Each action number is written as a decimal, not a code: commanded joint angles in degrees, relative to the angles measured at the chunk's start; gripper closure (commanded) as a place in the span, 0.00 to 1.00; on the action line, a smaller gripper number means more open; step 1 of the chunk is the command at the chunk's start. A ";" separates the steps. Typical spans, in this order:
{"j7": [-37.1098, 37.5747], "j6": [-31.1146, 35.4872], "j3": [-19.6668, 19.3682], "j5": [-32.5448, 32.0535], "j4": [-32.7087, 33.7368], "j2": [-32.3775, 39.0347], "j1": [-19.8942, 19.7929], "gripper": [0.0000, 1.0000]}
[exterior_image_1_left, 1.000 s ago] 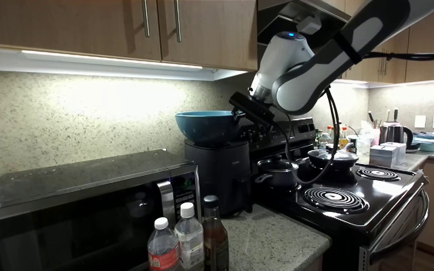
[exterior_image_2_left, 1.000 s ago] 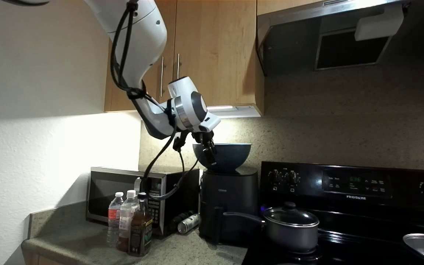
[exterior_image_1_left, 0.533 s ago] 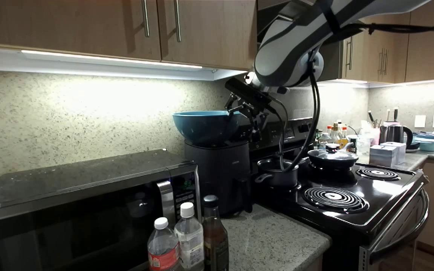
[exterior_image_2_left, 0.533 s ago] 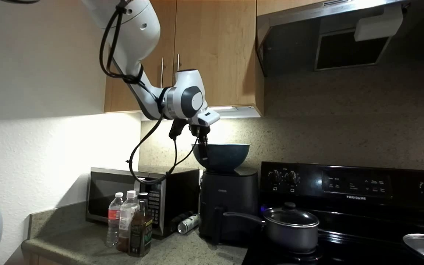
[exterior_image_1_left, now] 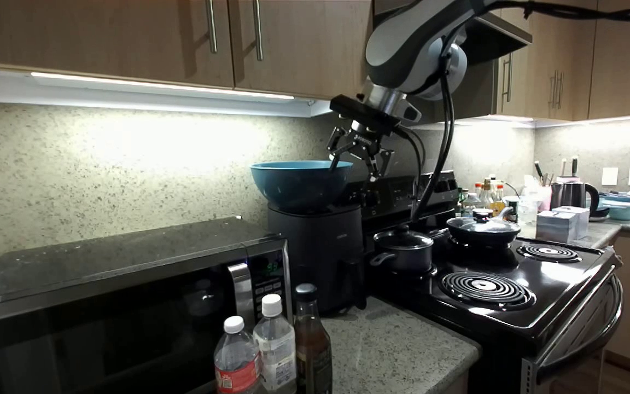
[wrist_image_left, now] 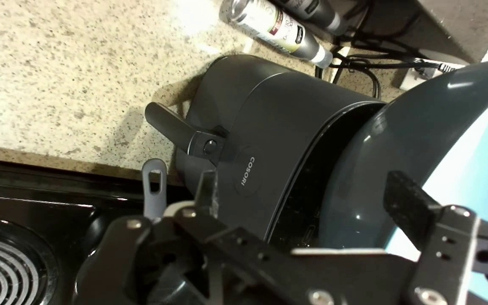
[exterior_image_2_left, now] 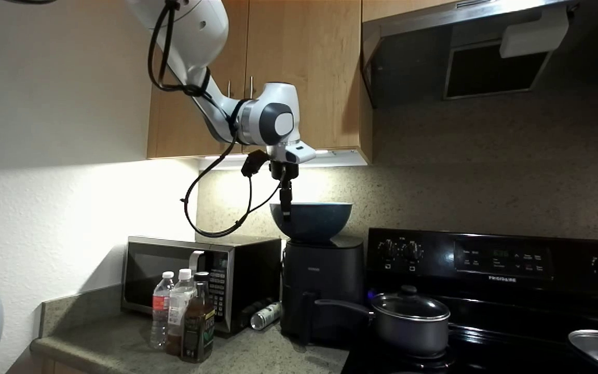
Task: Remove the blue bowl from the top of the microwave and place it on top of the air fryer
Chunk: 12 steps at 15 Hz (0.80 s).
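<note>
The blue bowl [exterior_image_1_left: 298,185] sits upright on top of the air fryer [exterior_image_1_left: 318,251] in both exterior views, bowl [exterior_image_2_left: 322,221] and air fryer [exterior_image_2_left: 325,280]. The microwave [exterior_image_1_left: 123,249] stands beside the air fryer with nothing on the visible part of its top; it also shows in an exterior view [exterior_image_2_left: 174,259]. My gripper [exterior_image_1_left: 354,171] is open and empty at the bowl's stove-side rim, pointing down. In the wrist view, my gripper [wrist_image_left: 305,195] has one finger over the rim of the bowl [wrist_image_left: 362,182] and one over the front of the air fryer [wrist_image_left: 265,135]. I cannot tell whether a finger touches the rim.
Wall cabinets [exterior_image_1_left: 304,49] hang close above the arm. Several bottles [exterior_image_1_left: 312,345] stand in front of the microwave. A lidded pot [exterior_image_2_left: 410,322] is on the stove beside the air fryer. A can-like bottle [exterior_image_2_left: 266,316] lies between microwave and air fryer.
My gripper has risen from the bowl's rim and turned more upright; its fingers now show spread apart. The bowl shifted slightly towards the microwave at first, then stayed still on the air fryer.
</note>
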 commanded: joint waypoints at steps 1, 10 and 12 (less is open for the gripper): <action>1.09 -2.86 0.19 -3.43 -1.38 -3.25 -0.26 0.00; 2.02 -1.43 1.80 -8.92 -2.21 -6.08 -0.55 0.00; 2.02 -1.43 1.81 -8.97 -2.46 -6.23 -0.57 0.00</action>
